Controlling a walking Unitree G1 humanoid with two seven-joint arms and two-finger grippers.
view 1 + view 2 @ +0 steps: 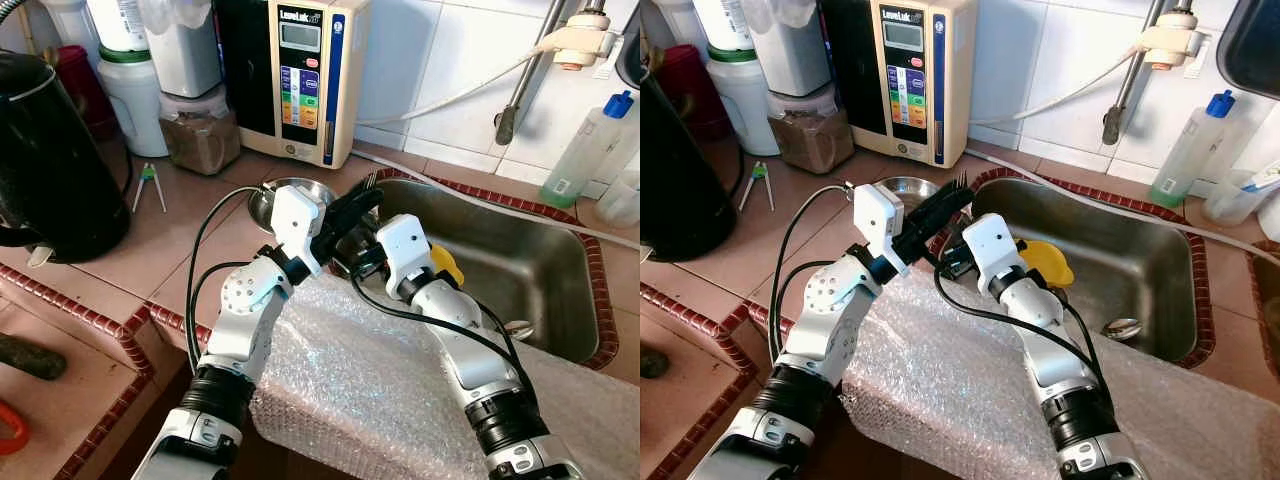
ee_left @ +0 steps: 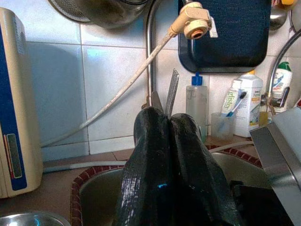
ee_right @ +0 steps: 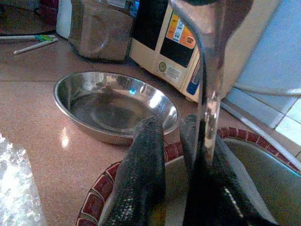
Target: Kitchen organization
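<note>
My left gripper [image 1: 365, 203] is shut on a metal fork [image 2: 171, 92] and holds it over the near left corner of the steel sink [image 1: 520, 270], tines up toward the wall. The fork's handle [image 3: 211, 70] hangs down in front of one finger of my right gripper [image 3: 171, 127]. That gripper sits just below the left one, and its fingers stand slightly apart with nothing clamped between them. A shallow steel bowl [image 1: 275, 195] rests on the counter just left of the sink, behind both grippers.
A sheet of bubble wrap [image 1: 370, 380] covers the counter's front edge under my arms. A yellow object [image 1: 1048, 262] lies in the sink. A black kettle [image 1: 50, 160] stands at left. Against the back wall are a water unit [image 1: 300, 75], a brown jar [image 1: 200, 135] and a blue-capped bottle [image 1: 585, 150].
</note>
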